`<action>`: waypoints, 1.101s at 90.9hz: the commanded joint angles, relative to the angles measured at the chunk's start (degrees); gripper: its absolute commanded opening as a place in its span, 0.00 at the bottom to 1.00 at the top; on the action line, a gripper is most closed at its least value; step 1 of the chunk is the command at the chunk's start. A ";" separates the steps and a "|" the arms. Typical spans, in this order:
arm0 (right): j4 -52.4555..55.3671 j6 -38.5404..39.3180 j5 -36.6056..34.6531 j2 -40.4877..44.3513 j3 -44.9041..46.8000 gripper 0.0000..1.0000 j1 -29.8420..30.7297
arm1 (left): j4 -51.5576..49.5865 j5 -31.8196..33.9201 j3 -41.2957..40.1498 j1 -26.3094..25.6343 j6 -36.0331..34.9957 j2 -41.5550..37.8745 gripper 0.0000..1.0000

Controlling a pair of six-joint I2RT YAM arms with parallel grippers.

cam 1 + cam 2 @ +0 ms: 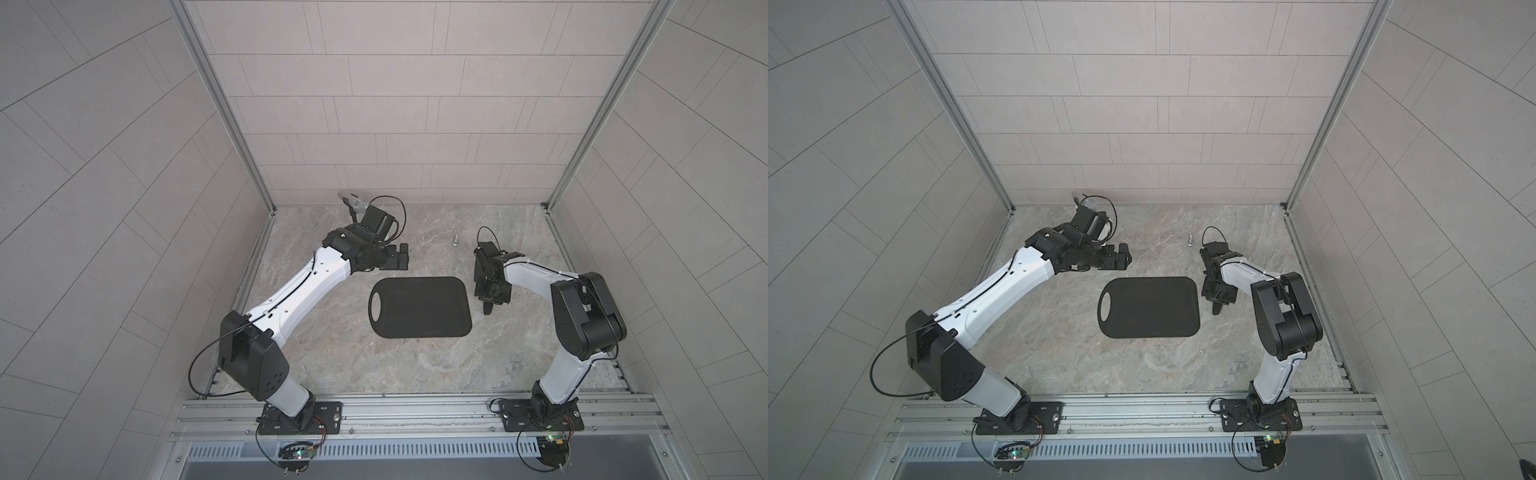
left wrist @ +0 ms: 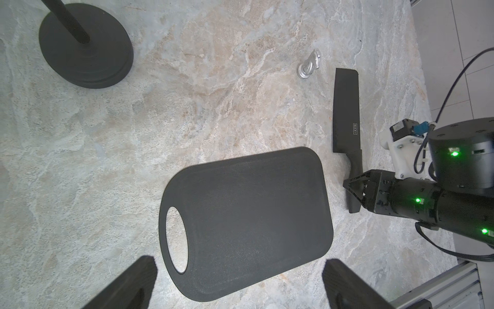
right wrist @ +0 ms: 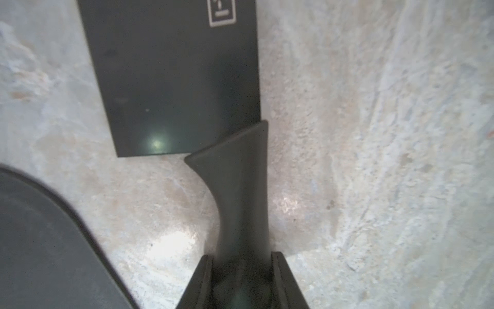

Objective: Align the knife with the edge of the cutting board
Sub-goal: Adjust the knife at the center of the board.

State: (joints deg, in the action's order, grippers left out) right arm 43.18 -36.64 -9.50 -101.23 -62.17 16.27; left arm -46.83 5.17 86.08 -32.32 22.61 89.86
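The matte-black cutting board [image 1: 419, 307] [image 1: 1148, 307] lies flat mid-table, its oval handle hole toward the left arm. The black knife [image 2: 347, 112] lies just beyond the board's right short side, blade pointing to the back wall, roughly parallel to that side with a small gap. My right gripper [image 3: 242, 258] is down on the table, its jaws pressed against both sides of the knife's slim handle [image 3: 240, 203]. In both top views only the handle's end [image 1: 487, 308] shows from under it. My left gripper [image 1: 402, 257] [image 2: 238, 263] hangs open above the table behind the board's hole end, holding nothing.
A small silver figurine [image 1: 456, 240] [image 2: 310, 65] stands to the left of the knife's tip. A microphone stand's round black base [image 2: 85, 50] sits at the back left, under the left arm. Walls close in the sides and back; an aluminium rail [image 1: 415, 409] runs along the front.
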 commanded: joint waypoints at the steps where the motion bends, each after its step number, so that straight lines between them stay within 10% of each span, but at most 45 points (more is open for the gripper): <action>1: 4.27 0.45 -8.55 0.28 -1.38 0.00 1.64 | 0.58 -0.11 -1.36 0.14 0.35 -2.09 1.00; 100: 28.56 -4.11 -46.04 -15.03 -16.97 0.00 26.75 | 6.62 -15.42 -5.05 15.21 6.80 -2.54 1.00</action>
State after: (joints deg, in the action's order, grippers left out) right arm 68.16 -41.04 -52.25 -114.28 -77.19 40.62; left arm -41.15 -7.22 81.93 -19.03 28.16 88.58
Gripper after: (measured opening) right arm 0.269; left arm 0.999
